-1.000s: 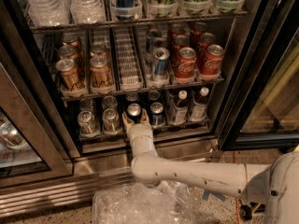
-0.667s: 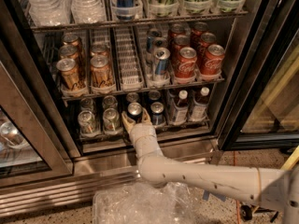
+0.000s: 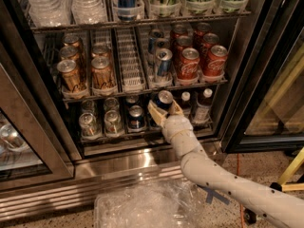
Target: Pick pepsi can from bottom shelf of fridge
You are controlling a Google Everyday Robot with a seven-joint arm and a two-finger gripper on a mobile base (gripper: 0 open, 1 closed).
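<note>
The fridge (image 3: 142,158) stands open in the camera view. On its bottom shelf (image 3: 142,136) a dark-blue pepsi can (image 3: 136,117) stands in a middle lane. My gripper (image 3: 164,110) reaches in from the lower right, and its cream fingers (image 3: 154,112) sit on both sides of another pepsi can (image 3: 165,99), shut on it. This can is lifted out of the middle lane and held up in front of the lane to the right. Its lower body is hidden by the fingers.
Silver cans (image 3: 89,123) fill the left lanes of the bottom shelf, and small bottles (image 3: 204,104) the right ones. The rack above holds gold cans (image 3: 102,72), a slim blue-and-silver can (image 3: 163,63) and red Coca-Cola cans (image 3: 190,63). A clear plastic bin (image 3: 142,205) lies on the floor below.
My gripper has moved right and up, carrying the can it already held from the middle lane to in front of the next lane.
</note>
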